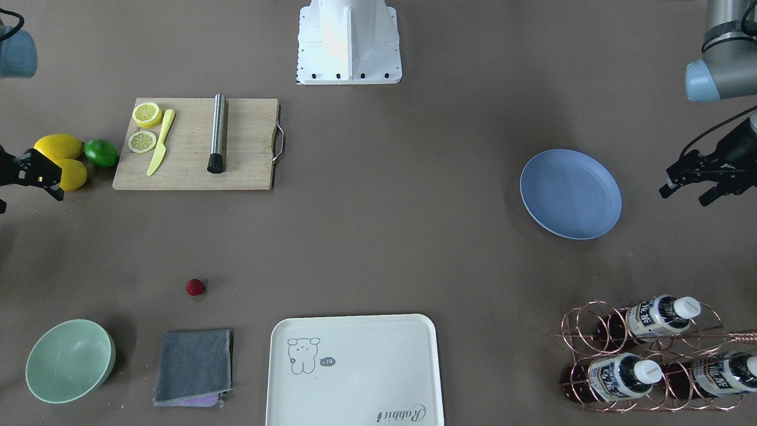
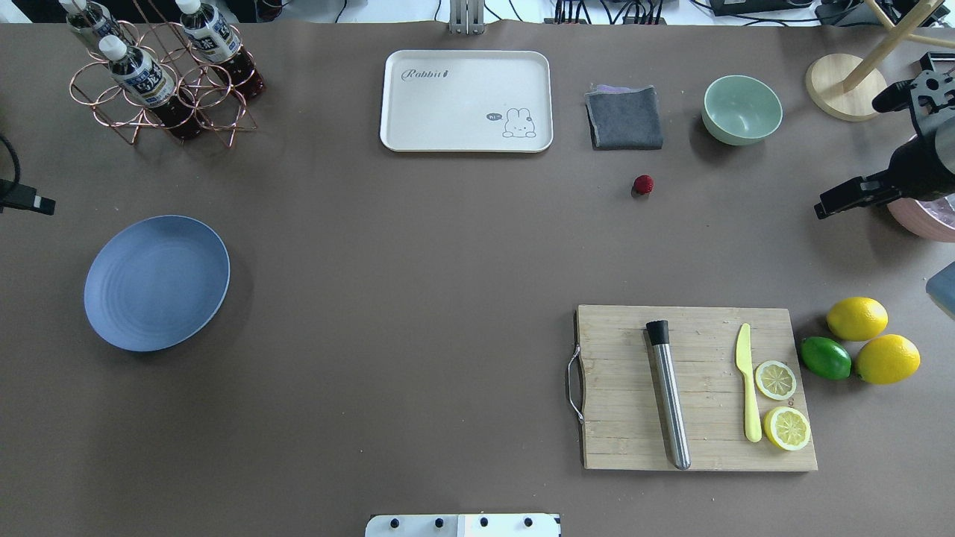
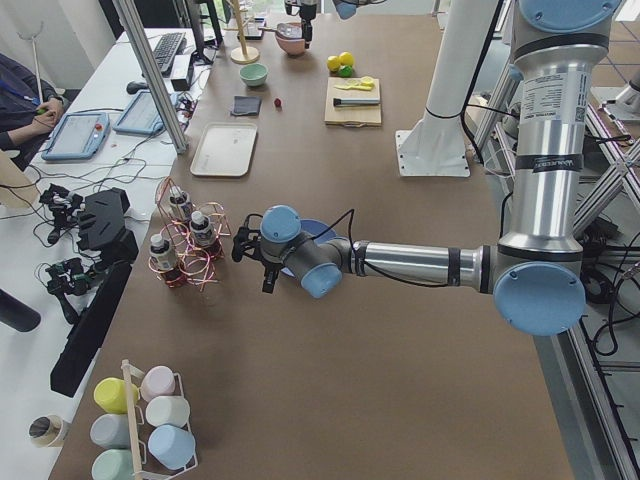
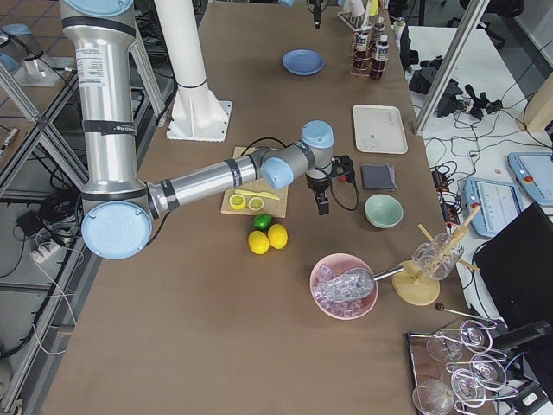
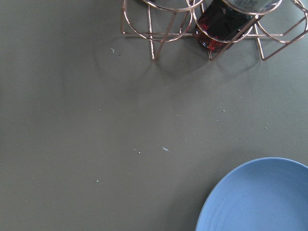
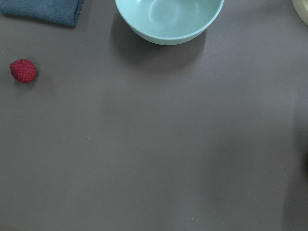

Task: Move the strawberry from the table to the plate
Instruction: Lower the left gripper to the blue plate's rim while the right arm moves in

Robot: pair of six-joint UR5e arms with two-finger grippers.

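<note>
Strawberry (image 6: 23,70) shows in right wrist view, plate (image 5: 260,197) in left's; left gripper (image 1: 684,196) spread, right gripper (image 4: 321,206) spread too.

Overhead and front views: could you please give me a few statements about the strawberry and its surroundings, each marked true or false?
1. The strawberry lies on the table, well apart from the plate. True.
2. The plate holds a lemon slice. False: the plate is empty.
3. The yellow knife lies on the cutting board. True.
4. The strawberry sits inside the green bowl. False: it lies on the bare table, near the grey cloth.
</note>
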